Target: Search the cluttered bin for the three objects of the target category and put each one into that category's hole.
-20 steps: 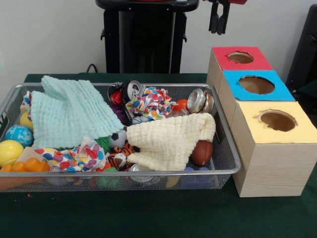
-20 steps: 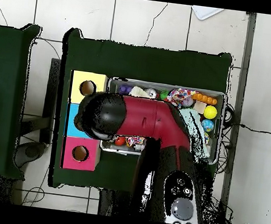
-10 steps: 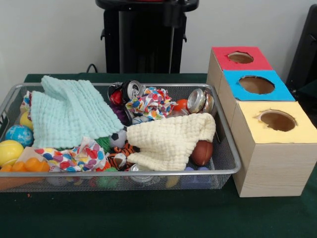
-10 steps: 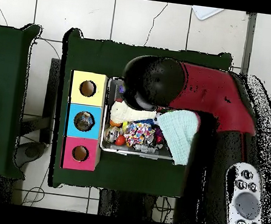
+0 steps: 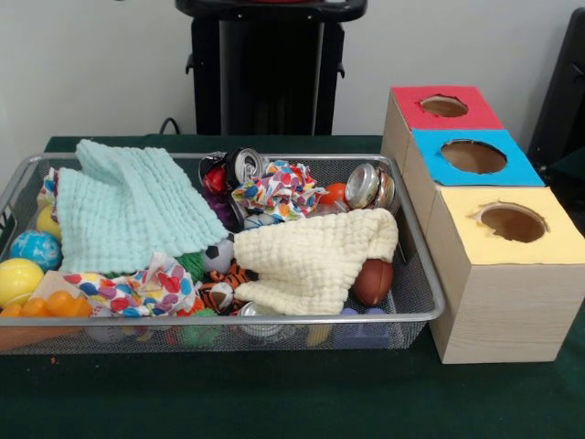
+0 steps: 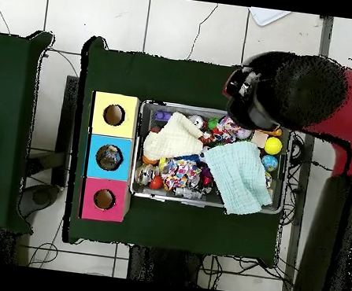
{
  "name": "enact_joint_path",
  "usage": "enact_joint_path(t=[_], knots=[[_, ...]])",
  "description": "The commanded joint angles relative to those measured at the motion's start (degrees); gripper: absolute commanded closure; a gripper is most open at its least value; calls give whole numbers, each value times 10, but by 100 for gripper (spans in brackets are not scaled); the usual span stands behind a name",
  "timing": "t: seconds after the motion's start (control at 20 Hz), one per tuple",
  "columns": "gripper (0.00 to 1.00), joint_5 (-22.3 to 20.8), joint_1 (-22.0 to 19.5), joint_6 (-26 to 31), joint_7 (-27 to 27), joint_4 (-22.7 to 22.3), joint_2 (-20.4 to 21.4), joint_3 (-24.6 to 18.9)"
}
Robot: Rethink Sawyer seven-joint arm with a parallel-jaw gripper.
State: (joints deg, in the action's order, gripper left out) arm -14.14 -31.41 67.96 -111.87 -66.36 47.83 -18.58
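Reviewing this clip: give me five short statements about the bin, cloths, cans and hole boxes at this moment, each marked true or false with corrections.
1. The pale yellow knitted cloth partly covers the small brown football. True.
2. The yellow-topped box stands farthest from the front camera. False: the red-topped box is farthest; the yellow one is nearest.
3. The mint green knitted cloth lies inside the wire mesh bin. True.
4. The crushed silver can sits on the blue-topped box. False: it lies in the bin, near the boxes.
5. The front view shows the arm reaching into the bin. False: no arm appears there; the red and black arm shows only overhead.
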Motion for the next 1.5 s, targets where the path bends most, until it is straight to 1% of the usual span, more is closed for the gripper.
enact_joint_path(t=[0.05,0.15,0.35,0.45,0.6,0.75,1.0,1.05,1.1,1.25,1.5], knots=[[0,-46,-23,34,212,73,-80,-66],[0,-53,-25,34,224,82,-89,-68],[0,-62,-32,3,237,92,-119,-76],[0,-66,-33,-3,245,98,-134,-79],[0,-68,-34,-12,244,105,-151,-81],[0,-70,-30,-7,240,123,-168,-81],[0,-69,-26,-2,227,134,-190,-81],[0,-68,-22,12,219,142,-199,-80],[0,-68,-21,14,214,136,-200,-77],[0,-72,-17,51,206,117,-196,-63],[0,-69,-19,41,186,75,-186,-50]])
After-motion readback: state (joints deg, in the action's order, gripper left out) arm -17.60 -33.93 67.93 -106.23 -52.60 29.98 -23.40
